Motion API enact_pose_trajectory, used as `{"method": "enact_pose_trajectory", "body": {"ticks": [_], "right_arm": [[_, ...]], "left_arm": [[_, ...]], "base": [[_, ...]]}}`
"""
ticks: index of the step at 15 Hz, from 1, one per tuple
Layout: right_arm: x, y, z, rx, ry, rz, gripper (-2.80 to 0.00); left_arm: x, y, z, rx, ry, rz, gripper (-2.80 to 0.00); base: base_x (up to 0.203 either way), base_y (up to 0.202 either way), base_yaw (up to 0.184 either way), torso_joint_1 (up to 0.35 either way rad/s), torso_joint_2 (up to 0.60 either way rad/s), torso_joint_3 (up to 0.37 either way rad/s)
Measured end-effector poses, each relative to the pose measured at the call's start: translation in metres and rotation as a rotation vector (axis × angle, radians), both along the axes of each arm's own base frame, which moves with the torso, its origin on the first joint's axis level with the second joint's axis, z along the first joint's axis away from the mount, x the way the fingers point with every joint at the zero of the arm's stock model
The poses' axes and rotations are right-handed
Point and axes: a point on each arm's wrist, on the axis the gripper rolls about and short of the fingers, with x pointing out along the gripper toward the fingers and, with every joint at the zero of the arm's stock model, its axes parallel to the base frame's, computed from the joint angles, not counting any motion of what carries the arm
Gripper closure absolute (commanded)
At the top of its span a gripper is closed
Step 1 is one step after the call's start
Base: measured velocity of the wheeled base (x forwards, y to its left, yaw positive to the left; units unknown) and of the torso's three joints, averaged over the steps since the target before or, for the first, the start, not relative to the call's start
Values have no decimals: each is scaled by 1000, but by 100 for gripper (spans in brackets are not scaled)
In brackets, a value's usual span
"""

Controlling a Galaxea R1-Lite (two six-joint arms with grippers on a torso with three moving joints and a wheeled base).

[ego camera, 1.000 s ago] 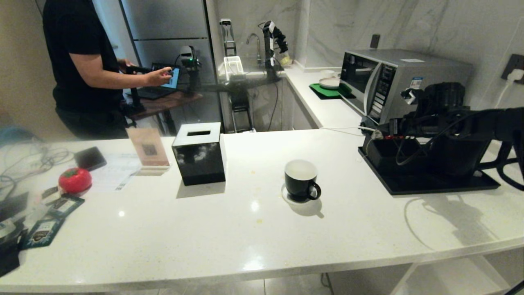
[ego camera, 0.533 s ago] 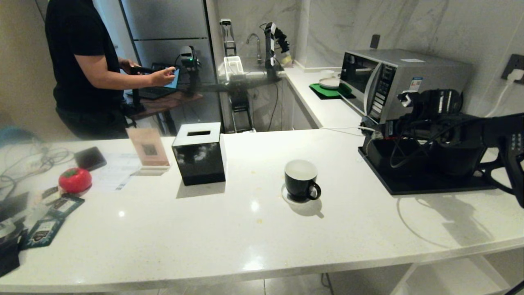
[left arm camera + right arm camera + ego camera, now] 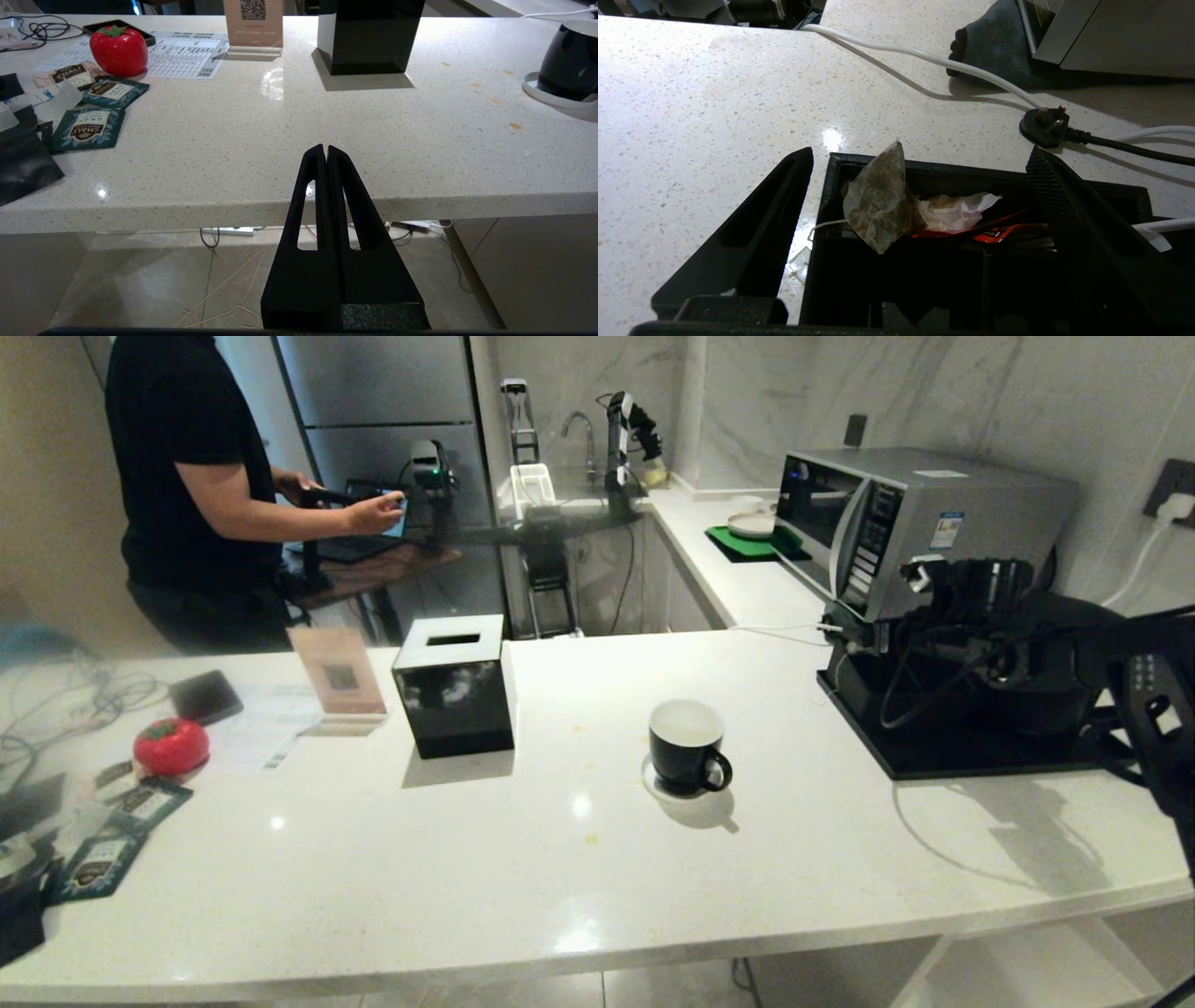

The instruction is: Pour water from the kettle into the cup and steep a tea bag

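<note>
**Right gripper spread over the tea bag**

Counter (image 3: 523, 859): white, wide. Black compartmented box (image 3: 943, 261) at its right end. Cup (image 3: 688, 747) mid-counter, upright, well apart from the box. Right gripper (image 3: 920, 161) hangs over the box, fingers released wide, straddling the tea bag (image 3: 878, 200), which leans in a corner compartment. Left gripper (image 3: 325, 151) clenched empty, before the counter edge.
</note>
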Motion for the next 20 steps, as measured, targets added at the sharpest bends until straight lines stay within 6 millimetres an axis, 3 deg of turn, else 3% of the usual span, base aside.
{"method": "enact_pose_trajectory", "body": {"ticks": [15,16,20], "right_arm": [[8,-1,-18,-4,-22,-2,-280],[8,-2,-19,-5,-22,-3,0],[10,-2,-19,-6,-37,-1,0]], "left_arm": [[0,0,0,0,0,0,0],[0,0,0,0,0,0,0],[0,0,0,0,0,-1,0]], "base": [[0,0,0,0,0,0],[0,0,0,0,0,0],[0,0,0,0,0,0]]}}
